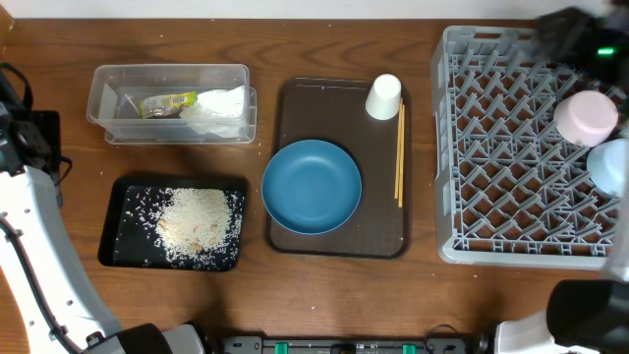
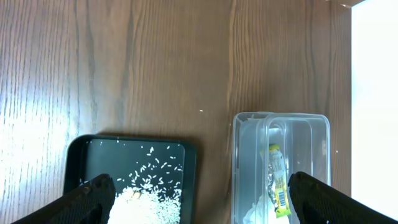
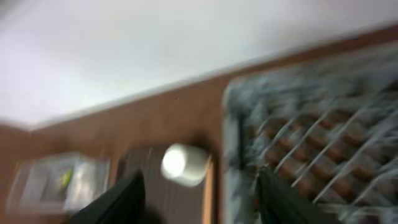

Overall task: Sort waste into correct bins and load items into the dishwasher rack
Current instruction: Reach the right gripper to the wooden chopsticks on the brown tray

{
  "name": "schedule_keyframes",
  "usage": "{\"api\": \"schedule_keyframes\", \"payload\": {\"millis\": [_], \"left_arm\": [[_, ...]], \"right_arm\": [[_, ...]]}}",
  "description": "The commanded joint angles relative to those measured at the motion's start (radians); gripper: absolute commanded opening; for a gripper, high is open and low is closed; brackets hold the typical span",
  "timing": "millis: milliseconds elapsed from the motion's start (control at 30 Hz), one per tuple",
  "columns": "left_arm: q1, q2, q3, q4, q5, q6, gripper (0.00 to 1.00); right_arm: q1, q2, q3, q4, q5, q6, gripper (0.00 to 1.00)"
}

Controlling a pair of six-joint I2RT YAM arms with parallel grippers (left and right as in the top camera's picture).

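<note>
Left gripper (image 2: 200, 180): fingers apart, holding nothing, well left of the brown tray (image 1: 324, 108). Right gripper (image 3: 200, 177): fingers apart, empty, view blurred, well right of the tray. On the tray: blue bowl (image 1: 311, 187), white cup (image 1: 384, 96), chopsticks (image 1: 400, 152). Dish rack (image 1: 491, 147) stands just right of the tray.

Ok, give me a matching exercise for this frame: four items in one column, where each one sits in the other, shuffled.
Items:
1. blue bowl
2. pink cup
3. rice
4. yellow wrapper

Places:
A. clear bin
B. dishwasher rack
C. brown tray
D. black tray

Pairs: 1-C, 2-B, 3-D, 4-A.
</note>
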Motion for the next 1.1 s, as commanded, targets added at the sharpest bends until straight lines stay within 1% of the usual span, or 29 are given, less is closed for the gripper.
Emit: {"api": "schedule_keyframes", "payload": {"millis": [0, 67, 133, 167, 233, 300, 367, 400, 467, 533, 600, 700, 800, 1067], "left_arm": [[0.003, 0.005, 0.000, -0.003, -0.012, 0.010, 0.92], [0.003, 0.005, 0.000, -0.003, -0.012, 0.010, 0.92], [0.003, 0.005, 0.000, -0.003, -0.012, 0.010, 0.92], [0.003, 0.005, 0.000, -0.003, -0.012, 0.010, 0.92], [0.003, 0.005, 0.000, -0.003, -0.012, 0.010, 0.92], [0.003, 0.005, 0.000, -0.003, -0.012, 0.010, 0.92], [0.003, 0.005, 0.000, -0.003, -0.012, 0.010, 0.92], [0.003, 0.006, 0.000, -0.003, -0.012, 0.010, 0.92], [0.003, 0.005, 0.000, -0.003, -0.012, 0.010, 0.92], [0.003, 0.005, 0.000, -0.003, -0.012, 0.010, 0.92], [0.003, 0.006, 0.000, -0.003, -0.012, 0.010, 0.92], [0.003, 0.006, 0.000, -0.003, -0.012, 0.010, 0.92], [0.003, 0.006, 0.000, -0.003, -0.012, 0.010, 0.92], [0.003, 0.006, 0.000, -0.003, -0.012, 0.010, 0.92]], "right_arm": [[0.154, 0.053, -0.008, -0.092, 0.161, -0.013, 0.59], [0.248, 0.086, -0.008, -0.150, 0.233, -0.020, 0.64], [0.332, 0.125, -0.008, -0.172, 0.251, -0.061, 0.71], [0.372, 0.144, -0.008, -0.177, 0.251, -0.076, 0.71], [0.438, 0.175, -0.008, -0.188, 0.253, -0.078, 0.58], [0.493, 0.200, -0.008, -0.155, 0.283, -0.122, 0.57], [0.533, 0.225, -0.008, -0.148, 0.372, -0.113, 0.58], [0.546, 0.235, -0.008, -0.153, 0.421, -0.095, 0.58], [0.566, 0.264, -0.009, -0.172, 0.528, 0.004, 0.56], [0.580, 0.301, -0.009, -0.187, 0.574, 0.058, 0.54], [0.588, 0.346, -0.009, -0.200, 0.582, 0.071, 0.53], [0.593, 0.427, -0.009, -0.201, 0.580, 0.117, 0.48], [0.593, 0.494, -0.009, -0.204, 0.569, 0.131, 0.45], [0.592, 0.614, -0.009, -0.212, 0.559, 0.161, 0.44]]}}
